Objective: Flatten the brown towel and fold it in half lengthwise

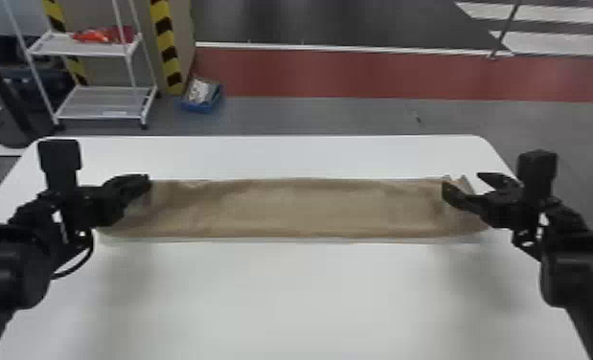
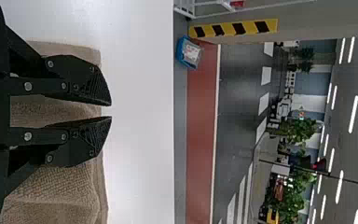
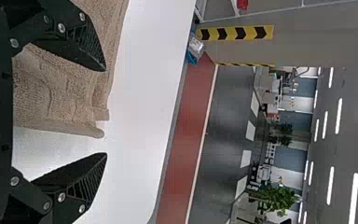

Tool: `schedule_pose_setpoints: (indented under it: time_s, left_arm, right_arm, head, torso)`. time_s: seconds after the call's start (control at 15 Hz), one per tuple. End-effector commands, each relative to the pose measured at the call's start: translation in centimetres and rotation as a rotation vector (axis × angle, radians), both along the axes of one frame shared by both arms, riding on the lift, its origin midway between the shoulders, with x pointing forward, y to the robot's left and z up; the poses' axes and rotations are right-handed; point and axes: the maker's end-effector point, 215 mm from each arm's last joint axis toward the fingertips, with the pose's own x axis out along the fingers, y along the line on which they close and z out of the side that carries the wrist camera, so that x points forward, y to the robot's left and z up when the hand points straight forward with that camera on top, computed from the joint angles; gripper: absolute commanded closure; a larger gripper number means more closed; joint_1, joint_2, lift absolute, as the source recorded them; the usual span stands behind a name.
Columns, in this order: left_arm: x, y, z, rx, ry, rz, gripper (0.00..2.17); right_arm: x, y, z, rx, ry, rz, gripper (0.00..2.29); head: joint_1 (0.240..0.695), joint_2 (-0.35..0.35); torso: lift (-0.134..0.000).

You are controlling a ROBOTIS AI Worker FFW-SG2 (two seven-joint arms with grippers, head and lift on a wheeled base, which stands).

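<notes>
Your brown towel lies across the white table as a long, narrow strip, its length running from your left to your right, with soft wrinkles along it. Its near and far long edges run nearly parallel, and at its right end the far side shows two corners, one stepped just beside the other. Your left gripper is at the towel's left end; the left wrist view has its fingers slightly apart, a narrow gap between the tips, with the towel behind them. You can't tell from here whether they touch the cloth. Your right gripper is at the towel's right end with its jaws spread wide: one finger is over the cloth, the other past the end over bare tabletop, and nothing is pinched between them. For moving, you have a broad stretch of bare table on the near side of the towel and a shallower strip between its far edge and the table's far edge. Well beyond the towel, off the table, stand a white shelf rack and a blue bin on the floor.
</notes>
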Motion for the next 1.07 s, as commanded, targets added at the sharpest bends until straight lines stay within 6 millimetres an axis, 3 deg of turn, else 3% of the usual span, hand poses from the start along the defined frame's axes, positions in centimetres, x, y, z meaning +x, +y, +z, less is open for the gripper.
schedule_pose_setpoints:
  time_s: [0.0,0.2,0.27,0.47,0.53,0.67,1.0]
  left_arm:
    - [-0.1,-1.7,-0.8,0.060,-0.005,-0.037,0.93]
    - [-1.0,-1.7,-1.4,0.072,-0.001,-0.036,0.93]
    - [-1.1,-1.9,-0.4,0.071,-0.023,-0.041,0.93]
    - [-1.6,-1.5,-0.9,0.123,-0.018,-0.043,0.92]
    - [-1.3,-1.4,-0.3,0.128,-0.040,-0.039,0.68]
    - [-1.1,-1.3,0.0,0.137,-0.052,-0.040,0.43]
    - [-0.2,-1.9,-0.5,0.146,-0.036,-0.056,0.43]
  right_arm:
    - [-0.2,-0.1,-0.2,0.004,0.003,0.001,0.05]
    - [-0.2,-0.3,-0.1,0.002,0.003,0.000,0.05]
    - [-0.3,-0.5,0.0,0.001,0.002,-0.001,0.05]
    - [-0.2,-0.4,0.1,0.006,0.000,-0.001,0.05]
    - [-0.2,-0.4,0.1,0.008,-0.001,-0.001,0.05]
    - [-0.2,-0.3,0.0,0.011,0.003,0.001,0.05]
    - [-0.3,-0.4,-0.1,0.013,0.006,0.001,0.05]
  head:
    - [0.695,-0.082]
    - [0.695,-0.099]
    - [0.695,-0.101]
    - [0.695,-0.105]
    - [0.695,-0.105]
    - [0.695,-0.103]
    - [0.695,-0.101]
  torso:
    - [-0.128]
    - [-0.128]
    - [-0.128]
    - [-0.128]
    - [-0.128]
    - [-0.128]
    - [-0.128]
